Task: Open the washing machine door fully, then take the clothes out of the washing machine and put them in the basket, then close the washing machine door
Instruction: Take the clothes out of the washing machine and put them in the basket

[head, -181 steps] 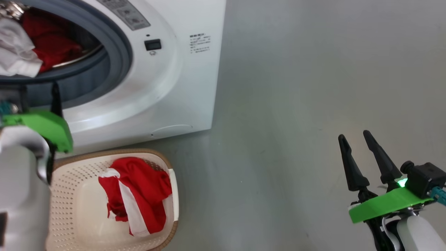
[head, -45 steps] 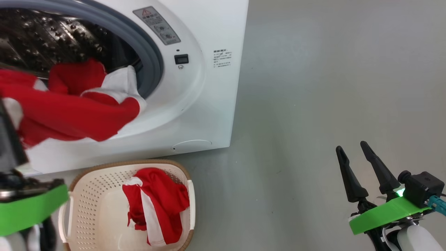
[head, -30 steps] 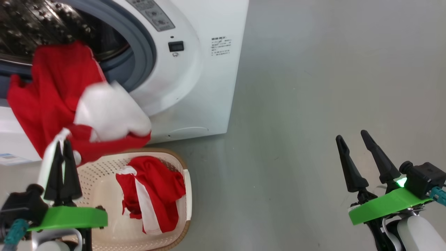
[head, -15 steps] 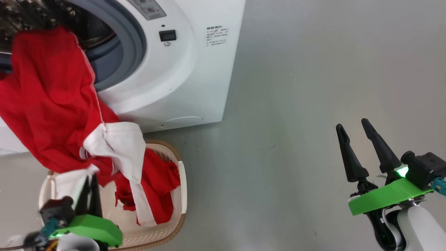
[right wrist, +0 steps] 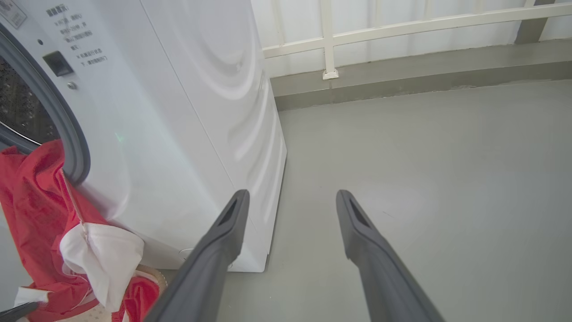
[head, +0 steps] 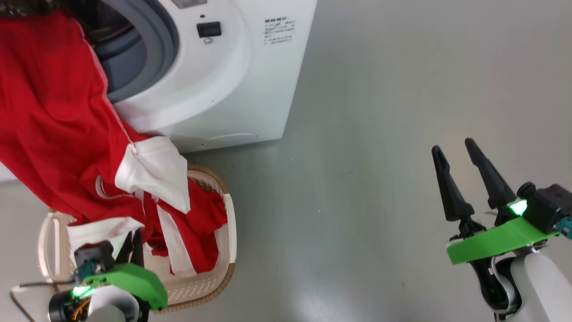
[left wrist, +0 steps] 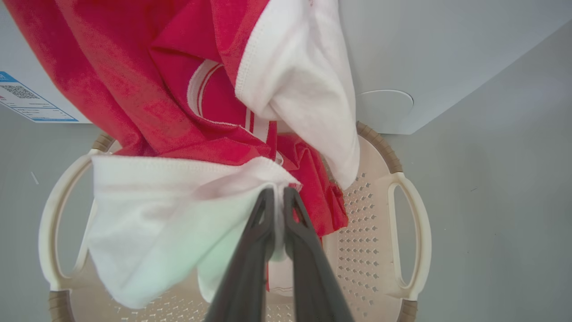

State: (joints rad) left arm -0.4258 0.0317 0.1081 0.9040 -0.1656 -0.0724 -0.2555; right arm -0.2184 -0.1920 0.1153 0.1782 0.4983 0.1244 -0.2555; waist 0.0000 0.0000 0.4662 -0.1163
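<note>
The left gripper (left wrist: 278,197) has its two dark fingers (left wrist: 250,250) pressed narrowly together on a white fold of a red garment (head: 49,112), pinching the cloth at their tips. From that pinch the garment stretches up and away from the fingers in a long red sheet to the grey rubber ring (head: 156,49) of the washing machine (head: 250,89), where its far end reaches the opening. A white sleeve (head: 156,179) droops from it between the fingers and the machine. Under and around the left fingers sits the cream basket (left wrist: 413,232) with its brown rim, standing on the grey floor (head: 380,179) just in front of the machine. A second red piece (head: 205,214) with white stripes lies inside the basket, just beyond the fingertips and to their right. Past the basket, low on the machine's white front, is a round flap (left wrist: 384,105), and off to the fingers' left a small blue-edged label (left wrist: 27,96). The right gripper (head: 452,146) is well apart from all this, its fingers (right wrist: 212,250) spread wide with nothing between them, pointing over bare floor. The machine's side stands to their left, and a pale railing (right wrist: 402,24) runs along the wall far ahead of them.
</note>
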